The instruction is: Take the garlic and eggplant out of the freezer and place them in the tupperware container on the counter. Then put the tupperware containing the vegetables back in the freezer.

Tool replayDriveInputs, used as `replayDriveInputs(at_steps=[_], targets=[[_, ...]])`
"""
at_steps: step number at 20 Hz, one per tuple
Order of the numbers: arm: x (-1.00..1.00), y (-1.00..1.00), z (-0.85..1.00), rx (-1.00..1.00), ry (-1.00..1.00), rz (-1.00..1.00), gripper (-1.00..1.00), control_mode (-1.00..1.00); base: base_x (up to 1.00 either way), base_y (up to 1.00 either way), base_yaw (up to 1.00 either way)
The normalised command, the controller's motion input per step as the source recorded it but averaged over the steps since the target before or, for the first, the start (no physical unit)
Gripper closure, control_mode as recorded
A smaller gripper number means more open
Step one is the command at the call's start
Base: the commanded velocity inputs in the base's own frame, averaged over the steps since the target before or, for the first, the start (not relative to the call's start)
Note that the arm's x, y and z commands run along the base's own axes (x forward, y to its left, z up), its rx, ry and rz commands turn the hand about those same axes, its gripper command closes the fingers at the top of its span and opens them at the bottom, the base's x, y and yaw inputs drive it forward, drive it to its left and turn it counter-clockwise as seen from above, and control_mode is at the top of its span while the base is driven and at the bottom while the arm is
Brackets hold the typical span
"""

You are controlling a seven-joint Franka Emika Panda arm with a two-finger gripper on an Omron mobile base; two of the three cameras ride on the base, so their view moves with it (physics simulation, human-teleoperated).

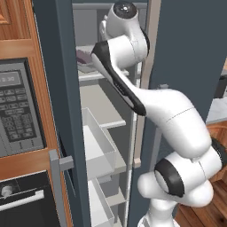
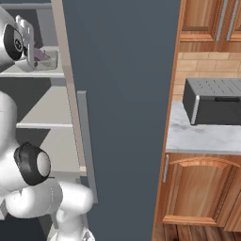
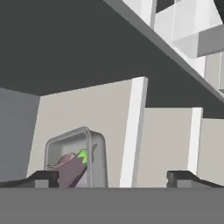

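Tupperware on a freezer shelf, gripper spread wide.

The tupperware (image 3: pixel 89 157) sits on a pale upper shelf (image 2: pixel 28 71) inside the open freezer (image 1: pixel 66 88), with the eggplant (image 3: pixel 70 168) lying in it. The gripper (image 3: pixel 111 177) hangs just in front, fingers (image 3: pixel 43 177) apart and holding nothing. Far right, a toaster oven (image 2: pixel 214 101) stands on the counter (image 2: pixel 197 134).

Freezer (image 2: pixel 122 94) door stands open, dark slate face of the closed fridge door at centre frame. At ten o'clock, tupperware container (image 2: pixel 47 60) rests on an upper shelf with a purple item inside. Toaster oven (image 2: pixel 212 101) sits on counter (image 2: pixel 202 136) at three o'clock.
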Motion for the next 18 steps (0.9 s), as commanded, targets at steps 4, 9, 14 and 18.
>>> replayDriveInputs(at_steps=[4, 9, 14, 18], targets=[[-1.00, -0.51, 0.00, 0.07, -0.15, 0.06, -1.00, -1.00, 0.00, 0.00, 0.00], [-1.00, -0.70, 0.00, 0.12, -0.16, 0.07, -1.00, -1.00, 0.00, 0.00, 0.00], [-1.00, -0.73, 0.00, 0.16, -0.02, 0.02, -1.00, -1.00, 0.00, 0.00, 0.00], [-1.00, -0.70, 0.00, 0.13, 0.00, 0.00, -1.00, -1.00, 0.00, 0.00, 0.00]])
